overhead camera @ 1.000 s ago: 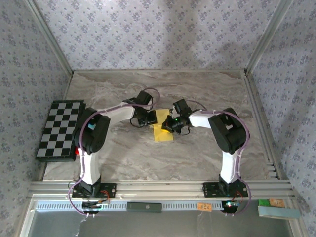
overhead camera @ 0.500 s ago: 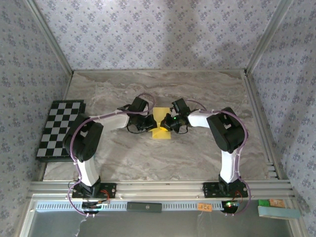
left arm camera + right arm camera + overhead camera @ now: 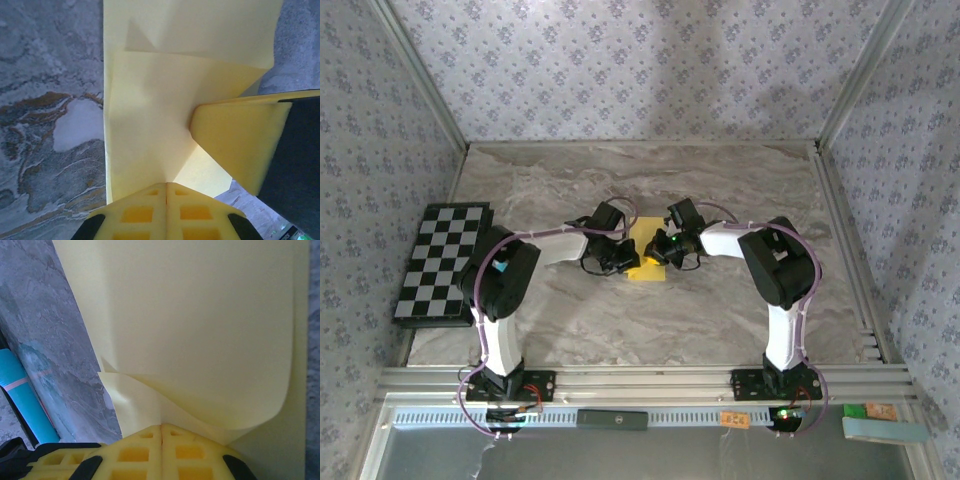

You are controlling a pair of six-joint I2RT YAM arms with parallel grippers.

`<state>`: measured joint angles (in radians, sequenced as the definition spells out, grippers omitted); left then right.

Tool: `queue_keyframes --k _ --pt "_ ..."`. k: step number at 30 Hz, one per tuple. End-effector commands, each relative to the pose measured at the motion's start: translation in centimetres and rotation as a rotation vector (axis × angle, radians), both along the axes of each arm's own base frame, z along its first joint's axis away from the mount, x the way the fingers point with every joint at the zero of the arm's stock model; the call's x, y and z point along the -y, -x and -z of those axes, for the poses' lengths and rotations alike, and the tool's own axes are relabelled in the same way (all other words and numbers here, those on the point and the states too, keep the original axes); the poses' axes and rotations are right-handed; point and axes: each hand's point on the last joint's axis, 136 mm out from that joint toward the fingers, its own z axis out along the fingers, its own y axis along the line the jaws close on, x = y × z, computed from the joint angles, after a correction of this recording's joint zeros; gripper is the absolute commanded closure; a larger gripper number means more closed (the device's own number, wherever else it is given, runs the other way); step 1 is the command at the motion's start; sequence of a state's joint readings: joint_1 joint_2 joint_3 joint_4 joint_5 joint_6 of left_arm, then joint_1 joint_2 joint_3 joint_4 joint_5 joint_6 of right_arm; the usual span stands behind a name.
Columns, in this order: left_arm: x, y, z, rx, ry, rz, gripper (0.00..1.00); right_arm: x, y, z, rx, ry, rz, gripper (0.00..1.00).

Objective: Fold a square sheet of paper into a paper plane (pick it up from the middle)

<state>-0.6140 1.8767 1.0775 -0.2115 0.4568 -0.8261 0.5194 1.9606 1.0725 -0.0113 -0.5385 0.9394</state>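
Note:
The square sheet of paper is yellow and lies folded into a small layered shape at the table's middle, between both grippers. It has a diagonal flap and a curled upper layer, and is not a paper plane's dart shape. My left gripper is shut on the sheet's left edge, its jaws pressed together where a crease runs in. My right gripper is shut on the right edge. Its yellow finger shows in the left wrist view, resting on the paper.
A black-and-white checkered board lies at the table's left edge. A cyan object with a pink band shows at the left edge of the right wrist view. Metal frame rails run along the near and right edges.
The left gripper has slid nearer onto the paper's left edge and closed fully. The paper now shows smaller and slightly farther left. The right gripper has held its place.

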Motion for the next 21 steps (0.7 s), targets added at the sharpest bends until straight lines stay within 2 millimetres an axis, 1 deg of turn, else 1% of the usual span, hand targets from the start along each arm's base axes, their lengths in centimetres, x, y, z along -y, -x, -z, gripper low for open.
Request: queue_keyframes --k 1,7,15,21 --pt "-0.3 1.2 1.1 -0.028 -0.029 0.039 0.96 1.9 1.6 4.0 -0.112 0.126 0.036 0.98" --pt "-0.9 1.9 2.2 -0.048 -0.063 0.047 0.96 2.1 1.7 4.2 -0.12 0.136 0.033 0.98" --pt "-2.4 3.0 3.6 -0.072 -0.126 0.054 0.97 2.4 2.0 4.5 -0.132 0.164 0.026 0.98" --pt "-4.1 4.6 4.2 -0.096 -0.183 0.069 0.97 2.8 2.3 4.9 -0.146 0.191 0.018 0.98"
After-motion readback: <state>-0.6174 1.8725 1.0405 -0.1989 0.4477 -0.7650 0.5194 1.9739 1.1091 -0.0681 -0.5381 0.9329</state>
